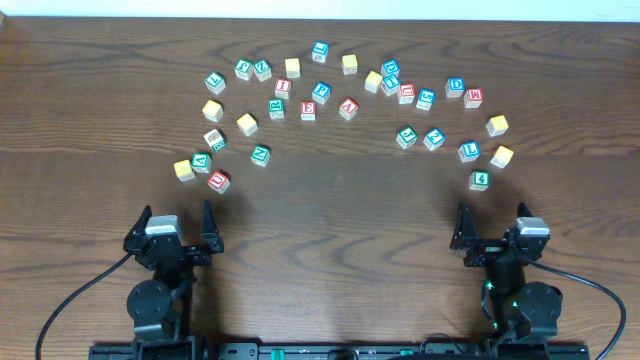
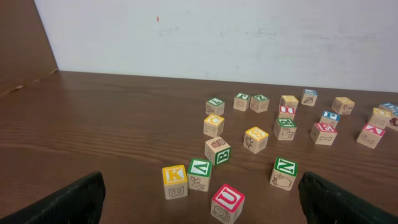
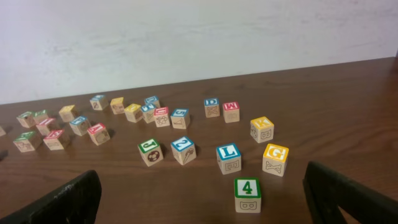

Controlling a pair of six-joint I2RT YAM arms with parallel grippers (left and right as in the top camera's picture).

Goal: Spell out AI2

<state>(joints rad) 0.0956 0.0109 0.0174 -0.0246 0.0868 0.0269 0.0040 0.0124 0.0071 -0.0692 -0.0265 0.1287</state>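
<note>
Several lettered wooden blocks lie in an arc across the far half of the table. A red-topped A block (image 1: 348,108) sits near the middle and shows in the left wrist view (image 2: 371,134). A blue-topped 2 block (image 1: 433,138) lies right of centre and shows in the right wrist view (image 3: 183,149). A red-topped block that looks like an I (image 1: 283,88) lies left of centre. My left gripper (image 1: 176,216) is open and empty at the near left. My right gripper (image 1: 493,222) is open and empty at the near right.
Closest to the left gripper are a red U block (image 2: 227,202), a yellow K block (image 2: 175,180) and the green block between them. Closest to the right gripper are a green 4 block (image 3: 247,193), a blue L block (image 3: 228,157) and a yellow G block (image 3: 275,158).
</note>
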